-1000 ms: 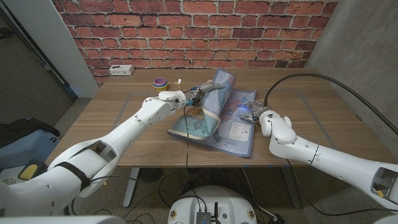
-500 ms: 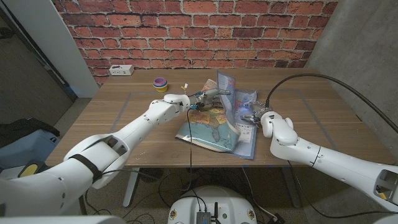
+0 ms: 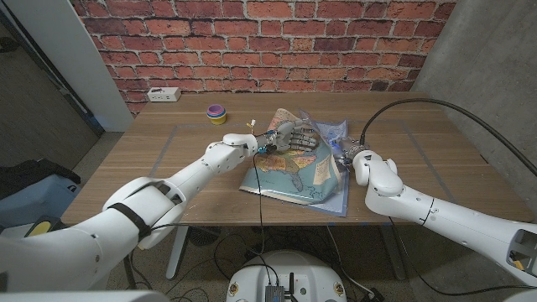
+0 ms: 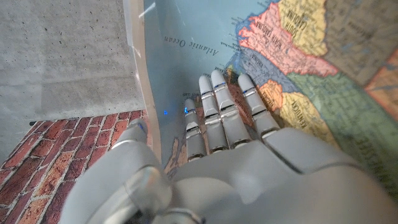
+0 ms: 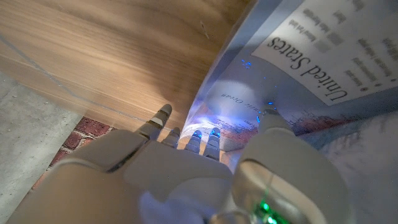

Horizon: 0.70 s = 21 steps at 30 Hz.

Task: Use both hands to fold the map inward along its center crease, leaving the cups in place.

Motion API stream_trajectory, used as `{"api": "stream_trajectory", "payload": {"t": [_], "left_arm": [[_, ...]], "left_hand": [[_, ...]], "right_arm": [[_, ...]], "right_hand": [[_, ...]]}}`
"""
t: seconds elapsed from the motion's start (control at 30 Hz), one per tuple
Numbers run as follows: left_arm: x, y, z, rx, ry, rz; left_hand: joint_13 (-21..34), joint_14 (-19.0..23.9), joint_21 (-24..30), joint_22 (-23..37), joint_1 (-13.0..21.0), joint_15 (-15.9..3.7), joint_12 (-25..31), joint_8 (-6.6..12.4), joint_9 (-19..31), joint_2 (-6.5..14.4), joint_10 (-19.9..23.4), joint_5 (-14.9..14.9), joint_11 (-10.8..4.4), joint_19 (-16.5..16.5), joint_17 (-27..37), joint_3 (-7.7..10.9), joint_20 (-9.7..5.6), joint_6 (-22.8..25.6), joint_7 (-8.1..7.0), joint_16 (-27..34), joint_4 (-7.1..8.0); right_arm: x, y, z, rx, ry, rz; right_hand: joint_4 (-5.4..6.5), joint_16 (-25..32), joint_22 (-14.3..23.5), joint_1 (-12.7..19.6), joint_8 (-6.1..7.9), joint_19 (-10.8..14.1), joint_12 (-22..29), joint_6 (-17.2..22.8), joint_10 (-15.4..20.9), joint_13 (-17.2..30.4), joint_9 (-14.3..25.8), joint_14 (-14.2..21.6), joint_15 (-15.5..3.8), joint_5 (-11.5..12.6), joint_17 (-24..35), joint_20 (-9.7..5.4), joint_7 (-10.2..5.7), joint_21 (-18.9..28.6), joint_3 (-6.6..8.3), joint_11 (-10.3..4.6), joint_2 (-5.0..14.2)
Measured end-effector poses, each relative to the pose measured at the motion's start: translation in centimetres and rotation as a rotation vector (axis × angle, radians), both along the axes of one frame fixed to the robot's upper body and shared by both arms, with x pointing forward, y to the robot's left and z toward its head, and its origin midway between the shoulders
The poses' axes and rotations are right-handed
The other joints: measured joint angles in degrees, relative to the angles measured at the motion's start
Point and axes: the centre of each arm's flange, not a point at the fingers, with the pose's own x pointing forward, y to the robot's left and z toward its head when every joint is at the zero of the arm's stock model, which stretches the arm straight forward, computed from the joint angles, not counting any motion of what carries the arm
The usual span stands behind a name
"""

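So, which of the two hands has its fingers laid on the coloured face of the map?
The left hand: its fingers rest on the map beside the Atlantic Ocean print. The right hand touches the map's right edge.

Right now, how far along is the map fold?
Mostly underway, not finished. The left half of the map is already swung over toward the right, and the left hand presses its fingers on the printed face. The right hand touches the right half at its outer edge. Left to do: bring the halves fully together and flatten them. The cups sit at the table's far side, untouched.
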Motion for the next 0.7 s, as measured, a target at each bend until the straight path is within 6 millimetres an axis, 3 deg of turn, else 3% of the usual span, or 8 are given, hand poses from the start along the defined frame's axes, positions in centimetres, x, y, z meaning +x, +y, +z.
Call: {"api": "stream_trajectory", "payload": {"t": [0.2, 0.33, 0.6, 0.7], "left_arm": [[0.1, -0.4, -0.1, 0.042, -0.036, -0.031], [0.2, -0.6, -0.1, 0.068, -0.052, -0.046], [0.2, -0.8, -0.1, 0.101, -0.062, -0.059], [0.2, -0.8, 0.0, 0.109, -0.064, -0.06]], "left_hand": [[-1.5, -4.7, -2.2, 0.1, -2.4, 1.22, -3.3, -0.44, 0.0, -1.5, -6.2, 0.5, 0.0, 0.3, 0.0, -1.41, -0.1, -7.1, -2.64, -0.6, 0.3], [-1.7, -5.2, -2.7, 0.4, -3.0, 1.33, -3.5, -0.44, 0.0, -1.5, -6.9, 0.5, 0.11, 0.4, 0.0, -1.79, -0.2, -8.3, -2.43, -0.6, 0.39], [-2.2, -6.2, -3.0, 0.4, -3.3, 1.21, -3.5, -0.44, 0.0, -1.1, -7.6, 0.7, 0.81, 0.4, 0.0, -1.78, -0.18, -9.3, -0.17, -0.6, 0.39], [-2.2, -6.4, -3.3, 0.4, -3.5, 1.33, -3.7, -0.44, 0.0, -1.0, -7.9, 0.7, 1.16, 0.4, 0.0, -1.78, -0.18, -9.8, 0.52, -0.6, 0.39]], "right_arm": [[-0.2, -0.6, 0.3, 0.029, -0.014, -0.024], [-0.5, -1.2, 0.9, 0.055, -0.053, -0.056], [-1.5, -2.6, 2.1, 0.121, -0.187, -0.162], [-1.9, -2.8, 2.7, 0.145, -0.238, -0.188]], "right_hand": [[-0.11, 0.0, 0.0, 0.2, 0.0, 0.4, 0.0, 0.1, 0.0, 0.0, 0.0, 0.4, 0.3, 0.0, 0.0, 0.41, 0.09, 0.0, -0.11, 0.0, -0.23], [0.27, 0.0, 0.0, 0.7, 0.0, 0.4, 0.0, 1.1, 0.5, 0.0, 0.0, 0.8, 0.22, 0.0, 0.0, 0.41, 0.3, 0.0, 0.27, -0.11, -0.18], [1.02, 0.4, 0.0, 4.0, 0.85, 1.4, 0.3, 4.6, 3.5, 0.0, 0.0, 2.9, 0.01, -0.7, 0.1, -0.62, 0.89, 0.0, 2.47, -0.8, 7.29], [1.29, 0.7, 0.0, 3.7, 0.85, 2.6, 0.8, 5.6, 5.0, 0.0, 0.0, 4.0, 0.04, -1.6, 0.1, -0.38, 1.01, 0.3, 2.41, -0.57, 7.65]]}}
